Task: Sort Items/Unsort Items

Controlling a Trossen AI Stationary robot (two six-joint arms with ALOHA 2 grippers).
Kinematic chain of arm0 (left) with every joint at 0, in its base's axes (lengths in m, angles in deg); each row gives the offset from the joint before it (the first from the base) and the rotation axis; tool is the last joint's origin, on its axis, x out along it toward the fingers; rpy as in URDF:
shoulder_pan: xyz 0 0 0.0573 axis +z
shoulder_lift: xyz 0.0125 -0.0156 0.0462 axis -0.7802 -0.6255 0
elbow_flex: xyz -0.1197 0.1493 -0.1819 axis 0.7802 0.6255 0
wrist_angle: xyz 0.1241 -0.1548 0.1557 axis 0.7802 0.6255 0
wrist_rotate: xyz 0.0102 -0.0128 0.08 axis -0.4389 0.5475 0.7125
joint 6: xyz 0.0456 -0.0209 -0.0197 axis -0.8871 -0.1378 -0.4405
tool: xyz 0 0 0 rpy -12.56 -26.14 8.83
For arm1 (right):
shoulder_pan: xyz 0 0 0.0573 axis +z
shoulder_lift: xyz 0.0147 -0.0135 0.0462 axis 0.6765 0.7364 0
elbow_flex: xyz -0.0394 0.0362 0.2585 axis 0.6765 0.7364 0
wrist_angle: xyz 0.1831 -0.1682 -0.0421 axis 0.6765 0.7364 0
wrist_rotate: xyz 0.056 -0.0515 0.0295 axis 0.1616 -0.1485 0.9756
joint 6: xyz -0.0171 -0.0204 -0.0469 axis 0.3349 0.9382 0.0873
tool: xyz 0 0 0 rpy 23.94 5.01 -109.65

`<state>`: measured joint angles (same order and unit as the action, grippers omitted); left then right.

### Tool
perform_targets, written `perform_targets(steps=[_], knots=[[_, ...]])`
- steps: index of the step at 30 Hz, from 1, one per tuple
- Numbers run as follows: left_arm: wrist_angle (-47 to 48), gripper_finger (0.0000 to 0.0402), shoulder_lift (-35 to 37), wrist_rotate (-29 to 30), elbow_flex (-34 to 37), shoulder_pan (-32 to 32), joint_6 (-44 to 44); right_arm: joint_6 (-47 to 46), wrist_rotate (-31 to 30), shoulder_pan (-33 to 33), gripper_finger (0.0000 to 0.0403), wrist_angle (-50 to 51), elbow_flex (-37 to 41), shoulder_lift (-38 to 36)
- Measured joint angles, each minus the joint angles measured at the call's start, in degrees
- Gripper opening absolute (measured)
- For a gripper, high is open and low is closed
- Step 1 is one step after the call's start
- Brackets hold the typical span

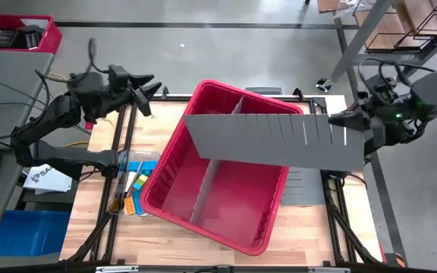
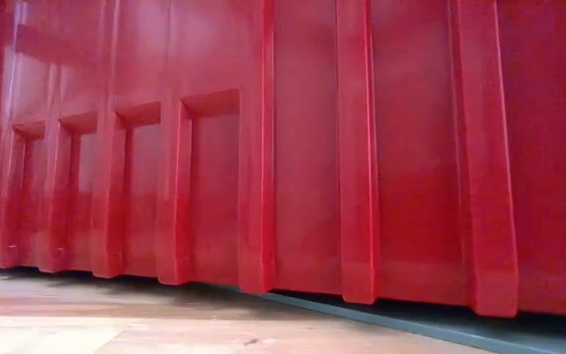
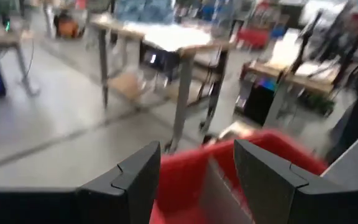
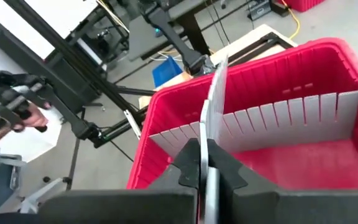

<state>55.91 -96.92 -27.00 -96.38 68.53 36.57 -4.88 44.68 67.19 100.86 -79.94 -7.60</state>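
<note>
The items, small orange, blue, yellow and green pieces, lie in a clear tray on the table just left of the large red bin. My right gripper is at the bin's far right and is shut on a long grey slotted divider panel, which hangs above the bin. My left gripper hovers open beyond the bin's far left corner with nothing between its fingers; in its wrist view the bin shows past them. My right gripper pinches the grey panel's right end between its two fingers, one on each face. In the wrist view the panel's thin edge runs straight out from the fingers. The panel has a broad face turned up, roughly level, lifted clear above the bin.
The bin sits skewed on the wooden table and fills the low view as the bin wall. A grey slotted divider stands along its inside, and another is held above it. A grey slab lies right of the bin.
</note>
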Motion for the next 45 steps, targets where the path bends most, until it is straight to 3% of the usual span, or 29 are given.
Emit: perform_targets(steps=[3, 6, 9, 12, 17, 21, 27, 32, 36, 41, 45], knots=[[10.48, 0.0194, -1.92, -0.5, 0.0, -0.4, 3.79, 1.38, 0.08, 0.0, 0.0, -0.02, -0.02, -0.53], [23.57, 0.0161, -5.35, -0.9, 0.02, -1.48, 11.19, 1.94, 0.1, 0.0, 0.0, -0.08, -0.02, -1.06], [34.25, 0.0087, -9.07, -3.09, 0.02, -3.06, 18.38, 3.44, 0.04, -0.02, 0.0, -0.48, -0.02, -1.33], [38.19, 0.0015, -12.61, -11.16, 0.09, -5.55, 22.23, 5.27, 0.01, -0.02, 0.0, -1.87, -0.02, -1.47], [41.81, 0.0002, -18.01, -25.35, 0.09, -12.67, 23.57, 8.35, -0.51, -0.02, 0.0, -7.07, -0.04, -1.43], [45.14, 0.0001, -21.07, -28.23, -0.12, -20.17, 24.44, 11.33, -2.86, -0.04, 0.0, -9.45, -0.04, -1.39], [43.67, 0.0001, -21.65, -28.75, 0.02, -27.55, 29.84, 12.9, -5.39, -0.17, 0.0, -10.11, -0.01, -1.39], [30.36, 0.0, -19.78, -28.13, 0.15, -31.18, 36.16, 17.19, -9.39, -0.2, 0.0, -13.28, 0.0, -1.48], [26.45, 0.0, -20.72, -28.62, 0.17, -33.3, 38.28, 21.28, -13.35, -0.22, 0.0, -16.25, 0.0, -1.49], [30.49, 0.0, -20.06, -24.71, -3.0, -34.53, 38.81, 24.52, -15.77, -0.24, 0.0, -20.83, -0.11, -1.77], [44.03, 0.0, -19.31, -17.7, -8.56, -34.94, 37.48, 26.2, -16.85, -0.22, 0.0, -23.22, -0.11, -2.21]])
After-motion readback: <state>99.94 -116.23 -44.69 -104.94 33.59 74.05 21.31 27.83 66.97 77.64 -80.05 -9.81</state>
